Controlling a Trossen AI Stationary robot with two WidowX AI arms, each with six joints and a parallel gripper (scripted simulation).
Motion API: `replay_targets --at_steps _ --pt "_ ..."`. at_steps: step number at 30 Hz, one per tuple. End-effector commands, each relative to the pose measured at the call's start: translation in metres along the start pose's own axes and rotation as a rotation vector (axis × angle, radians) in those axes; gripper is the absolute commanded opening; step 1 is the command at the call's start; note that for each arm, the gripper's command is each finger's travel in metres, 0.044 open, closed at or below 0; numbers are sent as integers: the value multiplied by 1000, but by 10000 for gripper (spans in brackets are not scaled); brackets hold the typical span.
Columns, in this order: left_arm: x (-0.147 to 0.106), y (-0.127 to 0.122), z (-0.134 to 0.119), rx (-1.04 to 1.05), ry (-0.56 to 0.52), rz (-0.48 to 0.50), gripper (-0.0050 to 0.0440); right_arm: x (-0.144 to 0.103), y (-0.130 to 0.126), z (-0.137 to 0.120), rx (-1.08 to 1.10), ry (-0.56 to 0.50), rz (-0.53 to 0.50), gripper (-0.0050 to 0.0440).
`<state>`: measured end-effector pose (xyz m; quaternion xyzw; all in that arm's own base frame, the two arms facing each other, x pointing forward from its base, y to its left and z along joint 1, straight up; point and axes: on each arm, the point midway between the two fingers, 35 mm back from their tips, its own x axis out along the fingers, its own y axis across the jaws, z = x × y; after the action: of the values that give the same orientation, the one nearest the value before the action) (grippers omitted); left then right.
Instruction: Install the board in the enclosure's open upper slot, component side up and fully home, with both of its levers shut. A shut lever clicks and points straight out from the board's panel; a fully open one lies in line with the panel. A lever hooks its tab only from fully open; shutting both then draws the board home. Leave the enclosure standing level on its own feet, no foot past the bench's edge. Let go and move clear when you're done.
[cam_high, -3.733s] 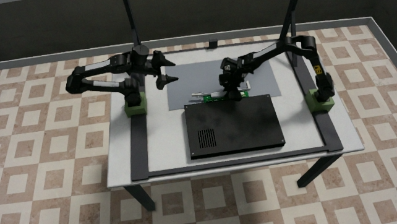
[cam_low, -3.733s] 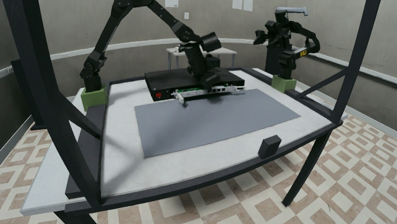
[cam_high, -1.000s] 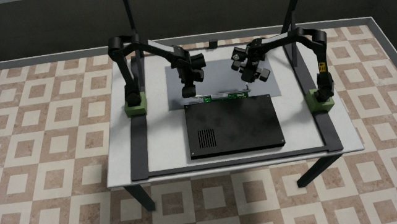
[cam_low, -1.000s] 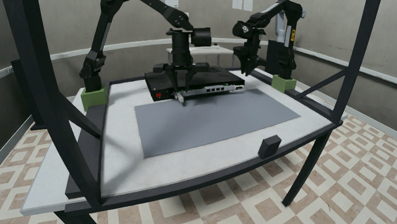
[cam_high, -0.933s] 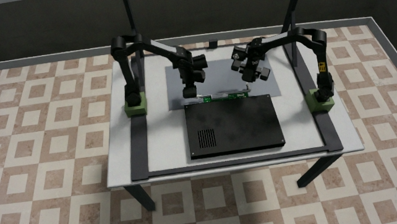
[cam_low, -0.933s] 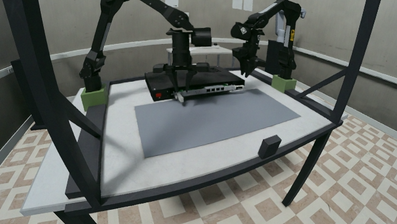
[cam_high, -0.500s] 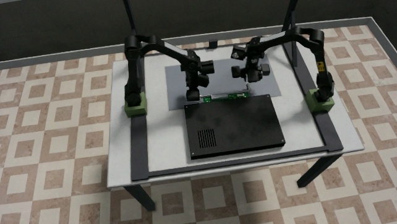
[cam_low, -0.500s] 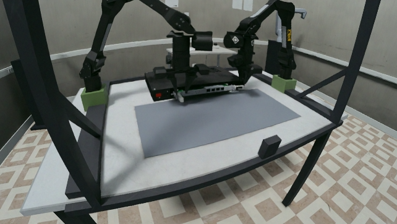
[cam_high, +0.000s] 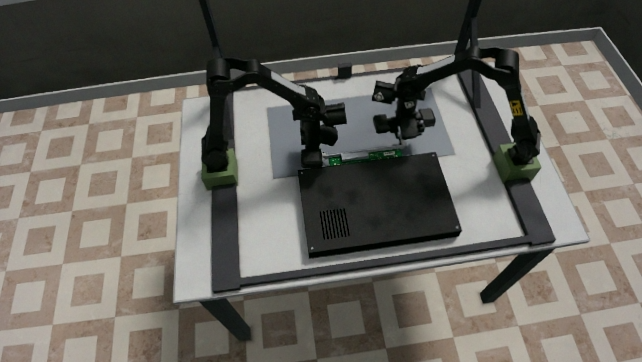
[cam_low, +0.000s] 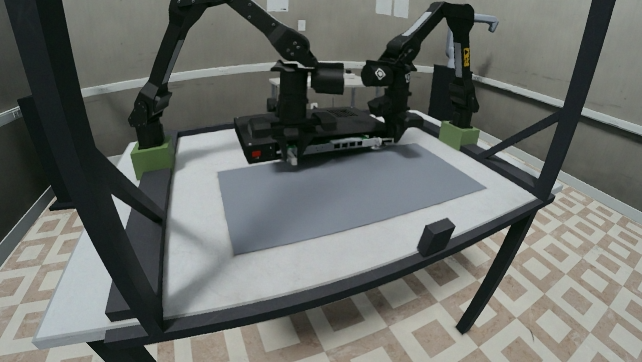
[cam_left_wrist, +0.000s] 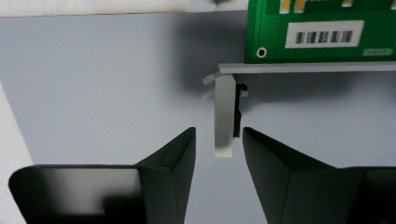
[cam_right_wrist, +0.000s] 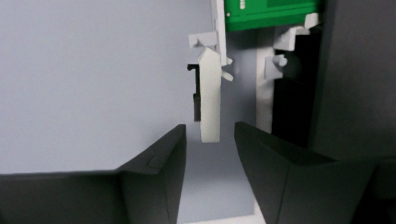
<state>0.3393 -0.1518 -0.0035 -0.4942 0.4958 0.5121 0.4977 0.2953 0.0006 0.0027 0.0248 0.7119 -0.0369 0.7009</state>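
Note:
The black enclosure (cam_high: 380, 200) (cam_low: 265, 156) (cam_right_wrist: 360, 75) lies flat with its slot side toward the grey mat. The green board (cam_high: 336, 160) (cam_left_wrist: 270, 35) (cam_right_wrist: 270, 12), components up, sticks part way out of that side. My left gripper (cam_left_wrist: 219, 134) (cam_low: 292, 156) is open, its fingertips on either side of one lever (cam_left_wrist: 223, 115), which points straight out from the panel (cam_left_wrist: 320, 68). My right gripper (cam_right_wrist: 210, 130) is open, its fingertips on either side of the other lever (cam_right_wrist: 210, 95), which lies in line with the panel (cam_right_wrist: 219, 25). Neither lever visibly touches a finger. The slot interior is hidden.
The grey mat (cam_high: 285, 145) (cam_low: 350, 200) lies in front of the slot side. Pale tabs (cam_right_wrist: 273, 69) stand on the enclosure beside the right gripper. A small dark block (cam_low: 436, 237) is at the bench edge. Frame posts (cam_low: 575, 100) rise at the corners.

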Motion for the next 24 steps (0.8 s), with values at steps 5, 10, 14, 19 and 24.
replay_targets --at_steps 5,10,14,19,24 --pt "-7 -9 -4 -4 17 -47 80 4 0 5 2 -22 3 90" --pt "-7 -8 -4 -3 19 -46 47 1 0 5 3 -30 4 47" --pt "-7 -8 -4 -3 19 -46 20 -1 0 7 2 -38 5 20" --pt "-10 -6 -3 -3 22 -52 0 1 0 4 3 -32 4 0" --pt "-10 -3 -4 71 20 -53 8 0 0 4 3 -32 4 9"
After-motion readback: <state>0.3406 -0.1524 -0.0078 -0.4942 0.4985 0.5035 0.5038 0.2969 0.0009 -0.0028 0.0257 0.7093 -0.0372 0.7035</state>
